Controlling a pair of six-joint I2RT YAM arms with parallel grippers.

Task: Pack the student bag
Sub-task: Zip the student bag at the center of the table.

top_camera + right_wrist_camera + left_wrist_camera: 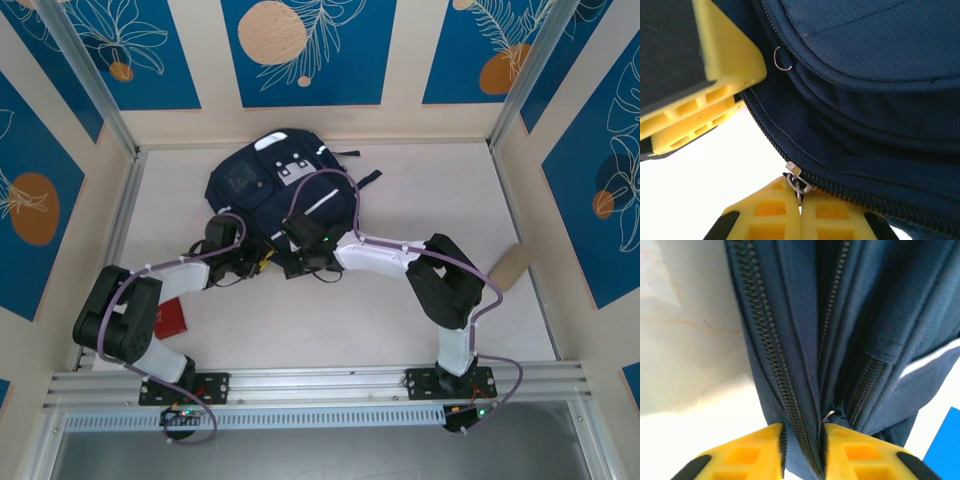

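Zipper teeth (790,410) of student bag (270,180) pinched by left fingers (750,455); right fingers (770,215) clench zipper pull (796,180).

Student bag (255,195) centre-back; perhaps a book (172,318) near-left; cylinder (512,266) at right edge.

Quick count: there was one student bag (270,185) on the table (330,330), one flat red thing (172,318) near the table's near left corner, and one tan roll-ish thing (512,265) at its right edge. There were two claws: left claw (804,452) and right claw (800,212).
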